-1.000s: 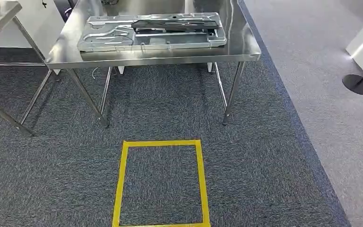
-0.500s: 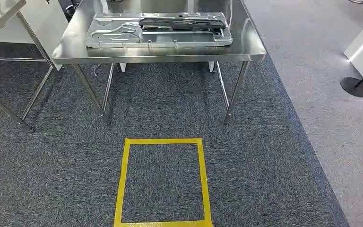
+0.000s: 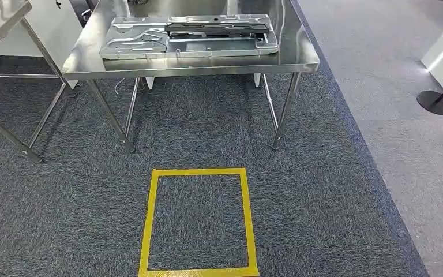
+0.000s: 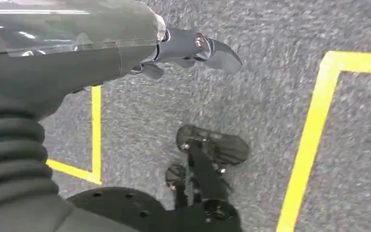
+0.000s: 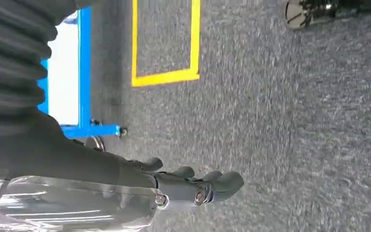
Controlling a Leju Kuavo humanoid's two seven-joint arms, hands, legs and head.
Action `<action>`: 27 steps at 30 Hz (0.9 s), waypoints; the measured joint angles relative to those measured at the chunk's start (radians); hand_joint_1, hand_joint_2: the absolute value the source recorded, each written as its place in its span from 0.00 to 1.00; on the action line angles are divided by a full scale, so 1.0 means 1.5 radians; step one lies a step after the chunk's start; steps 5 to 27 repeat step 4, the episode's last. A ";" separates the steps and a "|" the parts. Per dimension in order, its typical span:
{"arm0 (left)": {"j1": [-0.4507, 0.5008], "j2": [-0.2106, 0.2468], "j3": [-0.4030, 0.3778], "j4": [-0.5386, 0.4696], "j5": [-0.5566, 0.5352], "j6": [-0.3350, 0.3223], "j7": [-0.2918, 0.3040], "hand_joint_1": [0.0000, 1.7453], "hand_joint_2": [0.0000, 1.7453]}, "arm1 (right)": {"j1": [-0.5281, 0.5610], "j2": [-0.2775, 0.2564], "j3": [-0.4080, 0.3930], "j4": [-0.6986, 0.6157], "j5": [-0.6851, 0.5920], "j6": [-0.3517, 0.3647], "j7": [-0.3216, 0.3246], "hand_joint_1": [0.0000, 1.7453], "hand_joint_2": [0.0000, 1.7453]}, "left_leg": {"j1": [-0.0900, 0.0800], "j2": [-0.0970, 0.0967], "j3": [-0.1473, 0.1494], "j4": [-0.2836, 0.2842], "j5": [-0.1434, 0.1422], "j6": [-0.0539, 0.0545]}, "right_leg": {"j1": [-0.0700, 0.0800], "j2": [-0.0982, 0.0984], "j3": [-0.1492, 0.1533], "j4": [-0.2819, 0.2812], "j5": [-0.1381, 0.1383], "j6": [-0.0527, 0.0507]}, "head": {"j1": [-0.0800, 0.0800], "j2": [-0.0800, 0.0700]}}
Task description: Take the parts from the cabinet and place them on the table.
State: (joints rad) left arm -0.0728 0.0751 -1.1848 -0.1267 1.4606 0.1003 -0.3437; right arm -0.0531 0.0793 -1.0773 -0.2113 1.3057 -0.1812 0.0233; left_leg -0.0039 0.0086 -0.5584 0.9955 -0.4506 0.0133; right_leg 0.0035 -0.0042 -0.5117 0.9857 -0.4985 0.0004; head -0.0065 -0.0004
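Parts (image 3: 187, 36), a stack of flat grey stamped sheet-metal panels with a darker ribbed piece on top, lie on the far stainless steel table (image 3: 207, 62), set lengthwise and well inside its edges. I judge that placement deliberate: flat and centred, the stack cannot tip or slide off the polished top. The table stands beyond a square of yellow tape (image 3: 199, 222) on the dark grey carpet, which I take to be a standing mark facing the table's near edge. A second steel table (image 3: 0, 17) shows at the far left, and a black round stanchion base (image 3: 436, 102) sits at the far right on the lighter floor.

My left hand (image 4: 193, 48) hangs at my side over the carpet, fingers loosely extended, holding nothing. My right hand (image 5: 198, 186) likewise hangs low, fingers lightly curled and apart, with nothing in its grasp. Both arms appear carried down because there is no load to bear. Beside the right hand, a blue-framed trolley (image 5: 79, 96) stands on the carpet next to another yellow tape marking (image 5: 166, 72).

Assessment: one delivery seems complete, with parts resting on the table. The cabinet is not in sight, so a further fetch would call for turning away from here.
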 joint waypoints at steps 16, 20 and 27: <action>0.007 -0.002 0.043 -0.007 -0.062 -0.006 0.014 0.00 0.00 | 0.005 -0.003 0.033 -0.002 -0.054 0.005 -0.002 0.00 0.00 | 0.000 0.000 0.000 0.000 0.000 0.000 | 0.000 0.000 0.000 0.000 0.000 0.000 | 0.000 0.000; 0.007 -0.002 0.043 -0.007 -0.062 -0.006 0.014 0.00 0.00 | 0.005 -0.003 0.033 -0.002 -0.054 0.005 -0.002 0.00 0.00 | 0.000 0.000 0.000 0.000 0.000 0.000 | 0.000 0.000 0.000 0.000 0.000 0.000 | 0.000 0.000; 0.007 -0.002 0.043 -0.007 -0.062 -0.006 0.014 0.00 0.00 | 0.005 -0.003 0.033 -0.002 -0.054 0.005 -0.002 0.00 0.00 | 0.000 0.000 0.000 0.000 0.000 0.000 | 0.000 0.000 0.000 0.000 0.000 0.000 | 0.000 0.000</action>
